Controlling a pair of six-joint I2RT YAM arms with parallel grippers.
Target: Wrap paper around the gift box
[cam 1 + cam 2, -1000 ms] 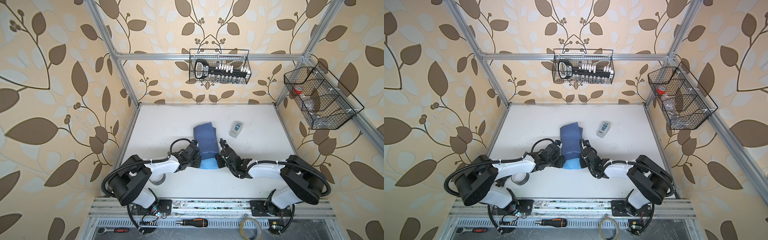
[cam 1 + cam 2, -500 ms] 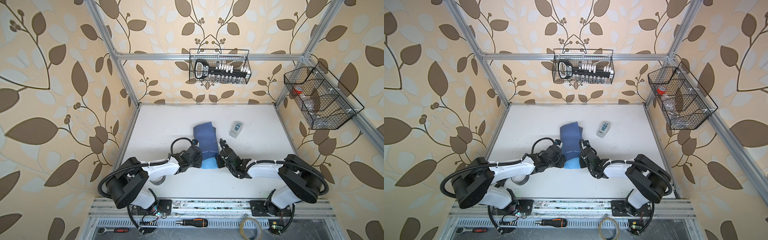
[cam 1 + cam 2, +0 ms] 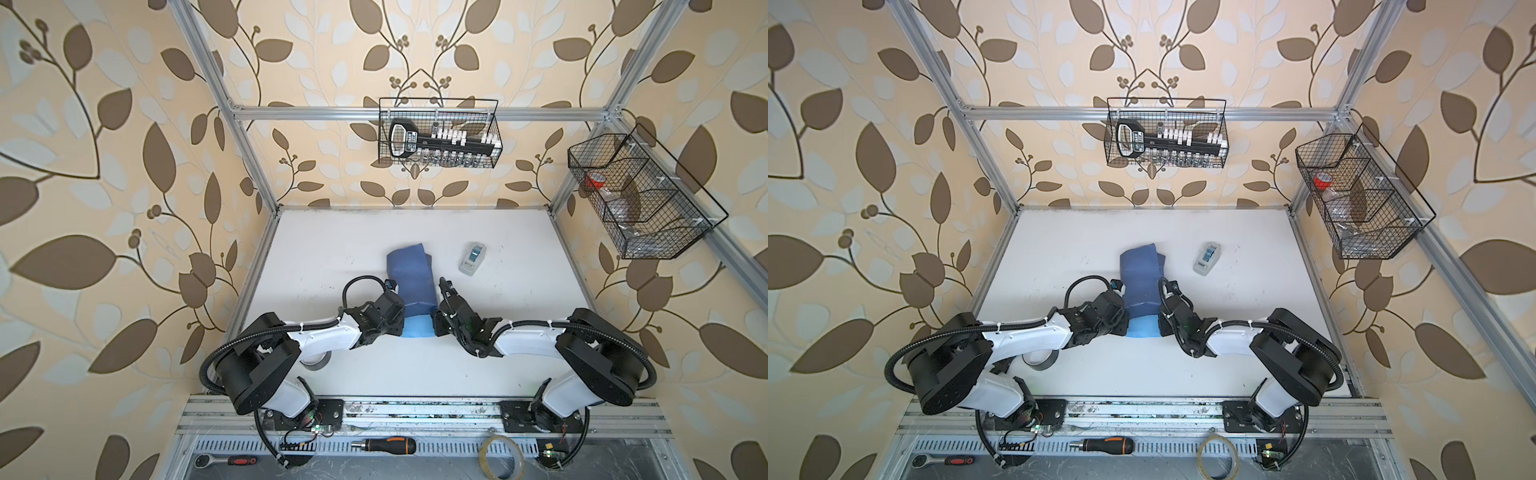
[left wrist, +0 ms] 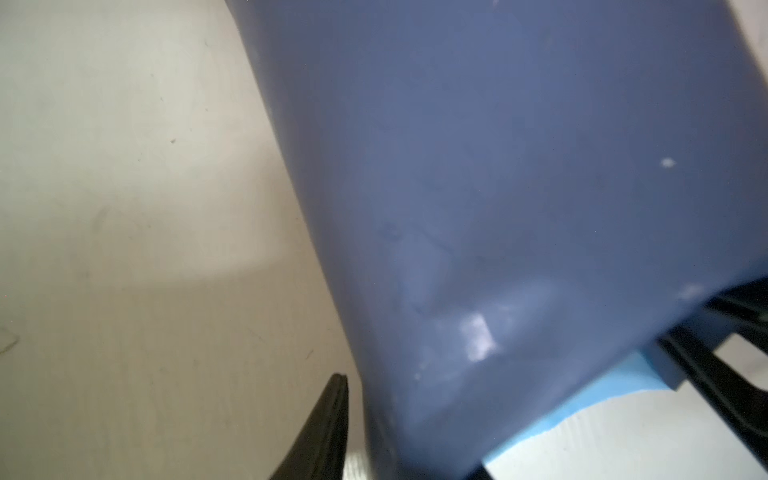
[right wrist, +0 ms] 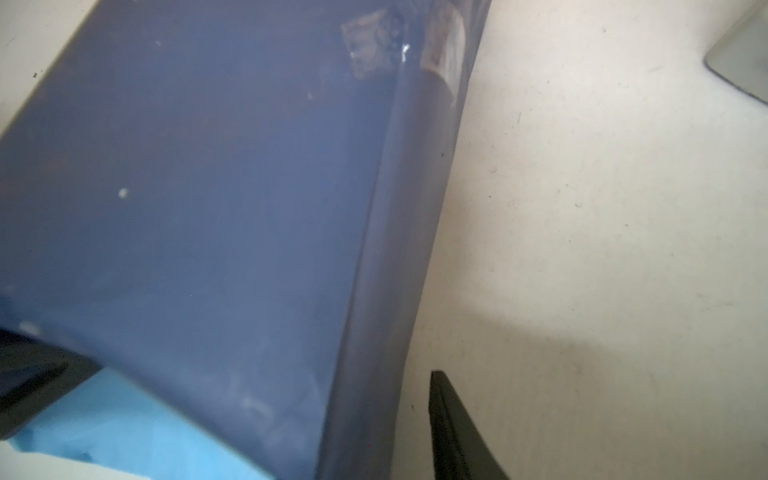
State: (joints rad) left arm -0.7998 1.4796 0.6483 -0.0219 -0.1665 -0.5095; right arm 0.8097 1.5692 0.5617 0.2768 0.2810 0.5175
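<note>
**Paper draped in a long bundle mid-table, a gripper on each side of its near end**

Nearest, on the rail at 6 o'clock, lies an orange-and-black screwdriver (image 3: 384, 445). A clear tape ring (image 3: 500, 457) sits at 5 o'clock and a ratchet (image 3: 226, 460) at 7. On the white table (image 3: 332, 249), a grey tape roll (image 3: 316, 360) shows under the left arm at about 7 o'clock.

Both arms reach in low toward the centre. The left gripper (image 3: 395, 316) is at the bundle's 7 o'clock corner and the right gripper (image 3: 439, 320) at its 5 o'clock corner. Each wrist view shows one black finger (image 4: 324, 424) (image 5: 451, 424) standing just beside the sheet with bare table between, while the paper hides the other. Whether either tool is clenched on the sheet I cannot tell.

The paper (image 3: 409, 282) runs from 6 toward 12 o'clock at the table's centre, dusky blue face up. Its light sky-blue face (image 3: 417, 329) shows at the near end between the grippers. The gift box is hidden from view.

Beyond, a grey tape dispenser (image 3: 472, 258) lies apart from the paper, at its 2 o'clock. Wire baskets hang at 12 o'clock (image 3: 438, 133) and 2 o'clock (image 3: 640, 199).
</note>
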